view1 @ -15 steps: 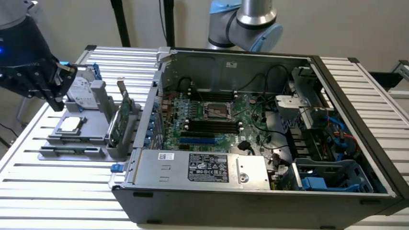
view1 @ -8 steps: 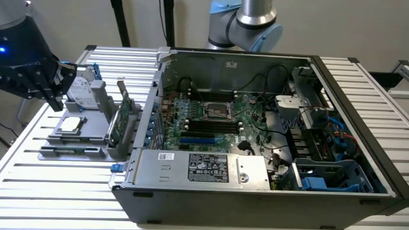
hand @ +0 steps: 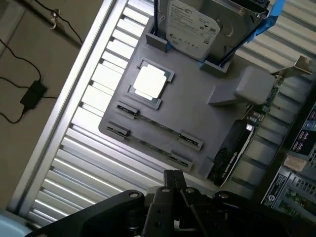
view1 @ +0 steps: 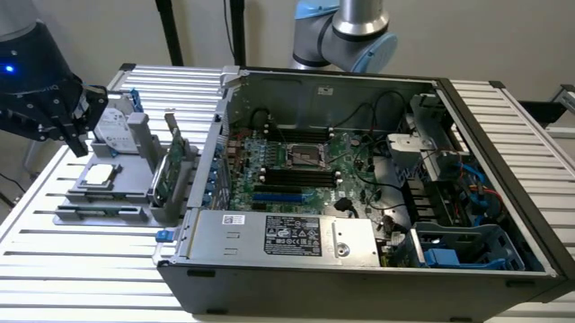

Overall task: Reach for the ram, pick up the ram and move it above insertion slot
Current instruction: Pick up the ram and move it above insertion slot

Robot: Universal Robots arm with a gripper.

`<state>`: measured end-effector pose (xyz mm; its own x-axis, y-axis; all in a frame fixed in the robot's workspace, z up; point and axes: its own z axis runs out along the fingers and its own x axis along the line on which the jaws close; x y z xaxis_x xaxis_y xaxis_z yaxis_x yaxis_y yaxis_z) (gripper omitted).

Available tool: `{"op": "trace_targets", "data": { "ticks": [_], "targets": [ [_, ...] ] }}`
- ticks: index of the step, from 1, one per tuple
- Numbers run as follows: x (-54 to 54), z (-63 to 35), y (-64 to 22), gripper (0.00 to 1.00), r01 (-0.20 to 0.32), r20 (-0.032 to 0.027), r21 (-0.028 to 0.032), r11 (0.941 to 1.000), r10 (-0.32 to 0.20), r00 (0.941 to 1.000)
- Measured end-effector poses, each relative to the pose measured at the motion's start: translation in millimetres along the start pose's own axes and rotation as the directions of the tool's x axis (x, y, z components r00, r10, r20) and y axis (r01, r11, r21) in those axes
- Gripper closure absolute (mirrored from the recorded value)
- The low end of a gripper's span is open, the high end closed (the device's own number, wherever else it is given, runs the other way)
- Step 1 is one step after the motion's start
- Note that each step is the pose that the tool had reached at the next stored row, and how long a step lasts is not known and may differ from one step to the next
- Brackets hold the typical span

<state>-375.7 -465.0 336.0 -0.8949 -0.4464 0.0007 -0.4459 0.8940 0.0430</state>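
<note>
Hovering at the exterior view's left, the closed end effector (view1: 74, 142) is near the grey fixture (view1: 90, 214) on the worktop (view1: 81, 262), by its processor (view1: 99, 173) and hard drive (view1: 114, 124). The ram sits in the fixture's long slots (hand: 158, 127). The open computer case (view1: 359, 282) stands just beside the fixture, toward the exterior view's right.

Bench (view1: 81, 276): silver metal top made of parallel ribbed slats with dark grooves between them. Two items rest directly on it.

Item one: a flat grey fixture plate (view1: 67, 217) towards the exterior view's left. It lies flat across several slats, close to the bench edge.

Item two: an open computer case (view1: 359, 289), lying on its side with the open face upward. It occupies the middle and the exterior view's right.

Plate and case sit just beside each other; contact between them cannot be confirmed. Bare slats show in front of both.
</note>
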Motion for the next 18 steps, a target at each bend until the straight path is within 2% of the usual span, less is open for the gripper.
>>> {"op": "trace_targets", "data": {
  "ticks": [5,9,14,18],
  "targets": [
    [0.0,0.0,0.0,0.89,0.091,-0.0039,-0.0001,0.9958,-0.091,0.9958],
    [0.0,0.0,0.0,0.89,0.163,-0.0070,-0.0004,0.9867,-0.163,0.9867],
    [0.0,0.0,0.0,0.89,0.253,-0.0109,-0.0013,0.9676,-0.253,0.9675],
    [0.0,0.0,0.0,0.89,0.322,-0.0139,-0.0021,0.9469,-0.322,0.9468]
  ]
}}
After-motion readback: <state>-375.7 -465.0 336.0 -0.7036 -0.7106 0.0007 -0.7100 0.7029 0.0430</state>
